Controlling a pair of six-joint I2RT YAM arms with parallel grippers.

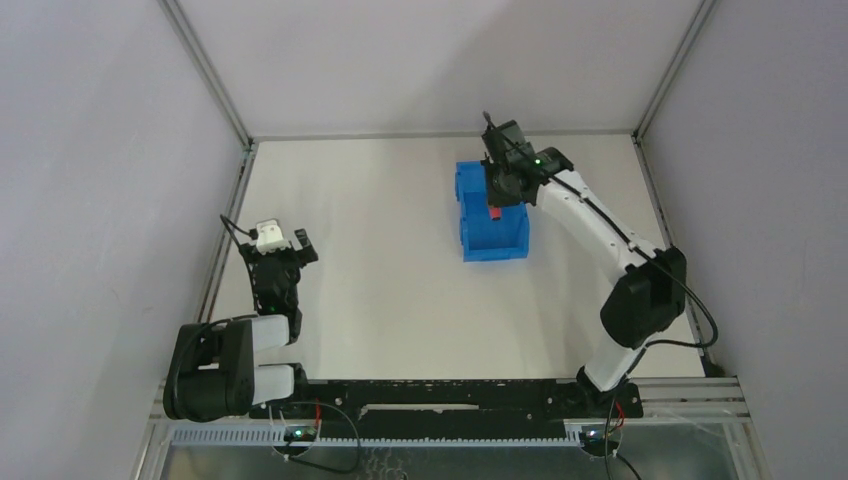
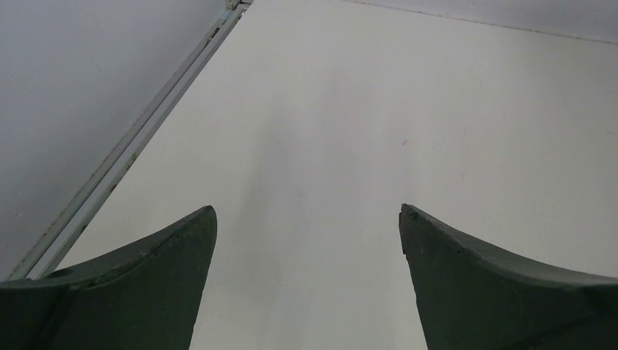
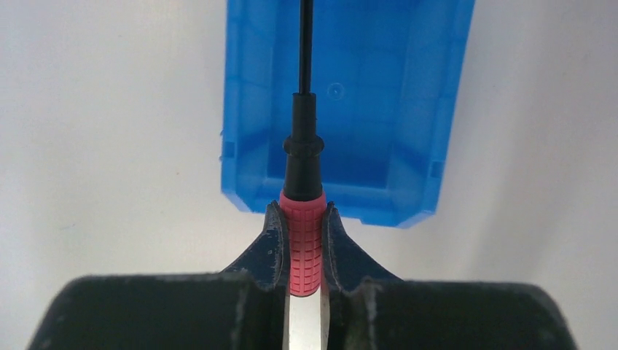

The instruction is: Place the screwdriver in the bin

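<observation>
Firmly pinched: right gripper clamps the screwdriver by its red handle, with the dark shaft running up-frame over the bin at upper centre. Left gripper, lower frame, is spread wide above the table.

This is a robotics lab test cell. A bare white table fills the middle of the overhead view. It is boxed in by plain pale panels set in metal frame rails that run to the upper corners. Along the bottom edge a black mounting bar carries one robot arm at lower left and another at right, with loose cables and small green status lights.
</observation>
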